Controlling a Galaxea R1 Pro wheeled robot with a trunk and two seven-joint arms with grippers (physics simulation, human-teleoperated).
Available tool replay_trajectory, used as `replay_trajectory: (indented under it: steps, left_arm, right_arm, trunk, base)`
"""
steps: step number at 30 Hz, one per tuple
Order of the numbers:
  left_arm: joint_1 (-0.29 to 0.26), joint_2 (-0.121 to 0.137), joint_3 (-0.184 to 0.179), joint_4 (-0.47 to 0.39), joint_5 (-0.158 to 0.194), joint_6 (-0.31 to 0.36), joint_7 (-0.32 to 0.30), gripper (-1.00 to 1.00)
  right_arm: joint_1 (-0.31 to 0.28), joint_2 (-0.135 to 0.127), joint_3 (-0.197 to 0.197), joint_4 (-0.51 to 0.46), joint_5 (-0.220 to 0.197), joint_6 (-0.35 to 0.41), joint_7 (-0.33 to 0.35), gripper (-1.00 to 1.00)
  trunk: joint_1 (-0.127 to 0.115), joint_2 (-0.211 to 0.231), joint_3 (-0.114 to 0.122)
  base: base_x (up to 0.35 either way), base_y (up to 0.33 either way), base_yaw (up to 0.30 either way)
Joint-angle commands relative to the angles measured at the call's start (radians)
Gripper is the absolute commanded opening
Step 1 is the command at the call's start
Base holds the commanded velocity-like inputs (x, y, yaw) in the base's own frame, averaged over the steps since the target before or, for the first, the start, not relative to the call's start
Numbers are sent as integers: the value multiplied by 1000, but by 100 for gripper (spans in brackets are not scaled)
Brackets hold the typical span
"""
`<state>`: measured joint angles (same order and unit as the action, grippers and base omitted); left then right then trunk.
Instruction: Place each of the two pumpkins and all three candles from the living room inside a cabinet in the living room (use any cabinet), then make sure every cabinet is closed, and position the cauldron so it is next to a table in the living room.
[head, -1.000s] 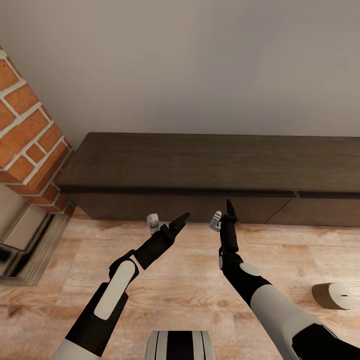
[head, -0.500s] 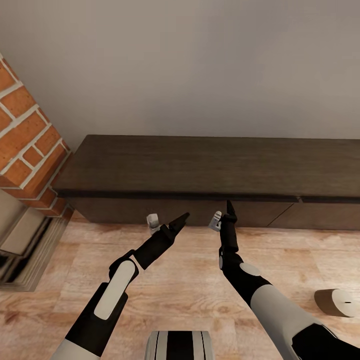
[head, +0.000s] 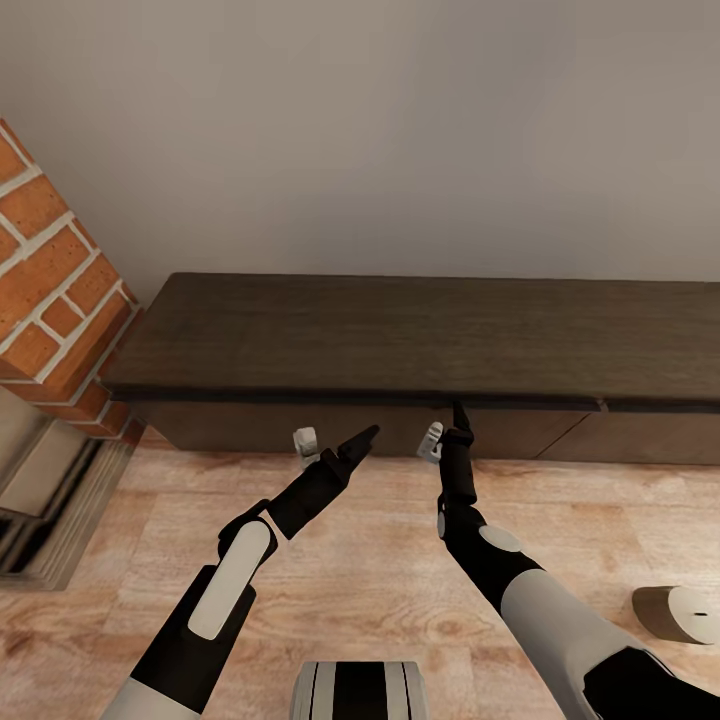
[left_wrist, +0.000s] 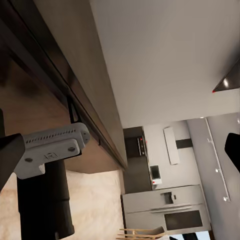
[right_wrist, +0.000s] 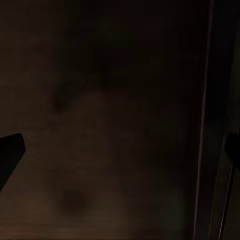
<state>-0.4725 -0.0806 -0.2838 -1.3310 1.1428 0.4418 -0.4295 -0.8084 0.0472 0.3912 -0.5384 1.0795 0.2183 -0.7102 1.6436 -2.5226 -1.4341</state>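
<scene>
The long dark brown cabinet (head: 400, 335) runs along the wall, its drawer fronts all flush and shut. My left gripper (head: 338, 440) hangs open just short of the cabinet's front, nothing between its fingers. My right gripper (head: 446, 428) is also open and empty, its tips close to the cabinet's front under the top edge. A beige candle (head: 680, 612) lies on its side on the floor at the far right, well behind my right gripper. The right wrist view looks straight at the dark cabinet front (right_wrist: 120, 100). In the left wrist view the cabinet (left_wrist: 75, 75) stretches away past the grey housing on my right wrist.
A red brick fireplace (head: 50, 290) with a stepped hearth (head: 50, 500) stands at the left end of the cabinet. Pale wooden floor (head: 380, 570) lies under both arms. A distant kitchen with a fridge (left_wrist: 165, 210) appears past the cabinet's far end.
The whole picture has shifted: the cabinet sits slightly lower and the candle lower and further right, so the camera has moved. Both arms hold the same pose, grippers still open.
</scene>
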Motion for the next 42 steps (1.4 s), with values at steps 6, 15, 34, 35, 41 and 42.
replay_trajectory:
  steps: [6, 15, 34, 35, 41, 42]
  left_arm:
    - [0, 0, 0, 1, 0, 0, 0, 100]
    - [3, 1, 0, 1, -3, -3, 0, 100]
    - [3, 0, -4, 1, -5, -16, 0, 100]
    - [3, 1, -4, 1, -5, -17, 0, 100]
    - [3, 1, -5, 1, -5, -18, 0, 100]
    - [3, 1, -5, 1, -5, -18, 0, 100]
  right_arm:
    - [0, -1, 0, 1, 4, -1, 0, 100]
    - [3, 2, 2, 4, 1, -9, 0, 100]
    - [6, -6, 1, 6, 0, -13, 0, 100]
    - [6, -6, 1, 5, 0, -15, 0, 100]
    - [6, -6, 1, 5, 0, -19, 0, 100]
    - [6, -6, 1, 5, 0, -19, 0, 100]
  trunk:
    - [0, 0, 0]
    - [0, 0, 0]
    - [0, 0, 0]
    - [0, 0, 0]
    - [0, 0, 0]
    - [0, 0, 0]
  base:
    - [0, 0, 0]
    - [0, 0, 0]
    - [56, -22, 0]
    - [34, -16, 0]
    - [10, -4, 0]
    - [0, 0, 0]
